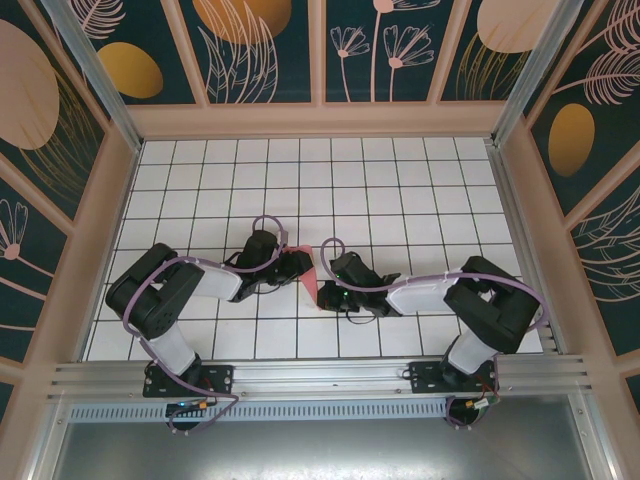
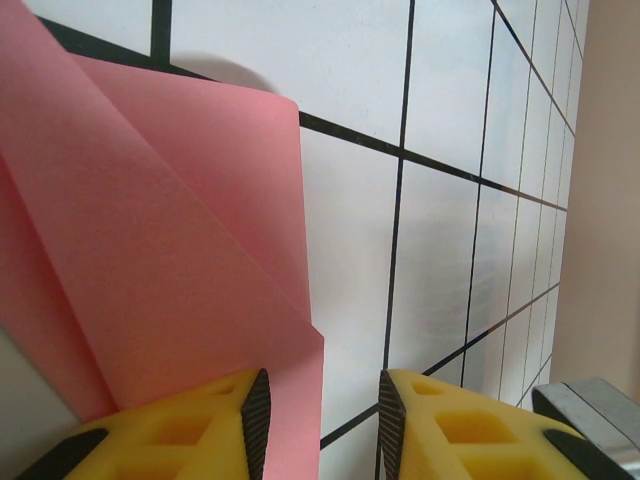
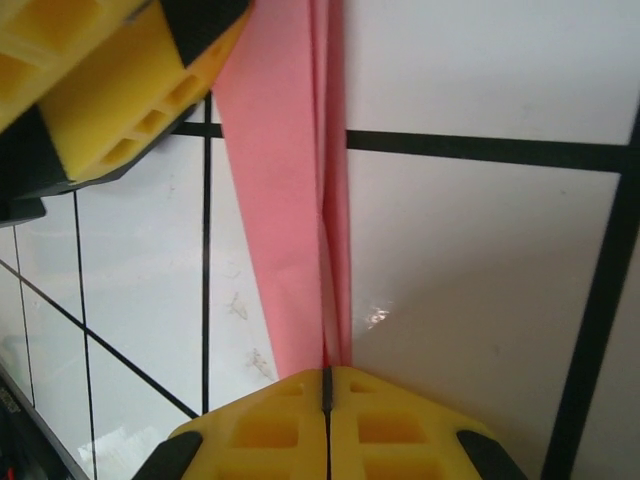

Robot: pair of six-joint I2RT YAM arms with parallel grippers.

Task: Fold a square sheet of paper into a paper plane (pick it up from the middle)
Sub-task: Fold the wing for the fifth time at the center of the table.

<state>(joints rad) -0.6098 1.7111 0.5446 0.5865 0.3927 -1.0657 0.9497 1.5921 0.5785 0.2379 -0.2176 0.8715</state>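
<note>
The square sheet of paper [image 3: 290, 200], salmon pink and already creased into a narrow folded strip, stands lifted off the desk [image 1: 400, 180] near its middle, between the two arms [image 1: 308, 280]. It looks very light and limp: in the left wrist view its layers [image 2: 180, 250] fan apart and curl instead of lying flat, so it will likely sag, twist or spring open wherever it is not pinched. It also looks thin enough to tear or take a stray crease if pulled hard, and smooth enough to slip out of a loose grip. The right claw [image 3: 327, 385] has its jaws pressed together on the strip's lower end, right on the fold line, which seems the best hold because the doubled layers are stiffest there. The left claw [image 2: 320, 385] has its jaws apart, with the paper's edge in the gap against one pad and the other pad clear of it. A second hold close to the crease and away from the loose flaps would probably steady it best. From above, both claws meet at the paper [image 1: 295, 262] [image 1: 330, 272], over the white tiled desk.
</note>
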